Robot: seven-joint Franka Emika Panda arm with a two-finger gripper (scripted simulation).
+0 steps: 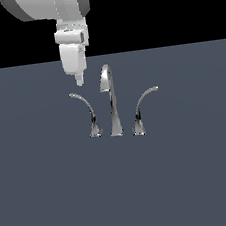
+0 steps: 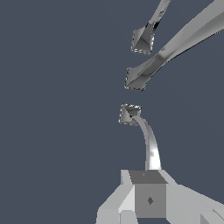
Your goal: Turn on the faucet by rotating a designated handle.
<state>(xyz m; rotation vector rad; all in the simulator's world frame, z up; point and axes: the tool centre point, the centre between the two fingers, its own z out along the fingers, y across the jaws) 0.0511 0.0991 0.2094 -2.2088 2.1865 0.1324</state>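
Observation:
The chrome faucet stands mid-floor in the exterior view, its tall spout hooked at the top. The handle is the slim lever at the exterior view's left, with its thin tip arching leftward. A matching lever arches to the right. My gripper hangs just above and slightly right of the handle's tip, fingers pressed together, shut on nothing. In the wrist view the handle rises from its conical base toward my gripper, and its tip is hidden behind the fingers. The spout and the other lever lie beyond it.
The faucet pieces sit on a plain blue-grey floor. The white arm's wrist fills the upper left of the exterior view.

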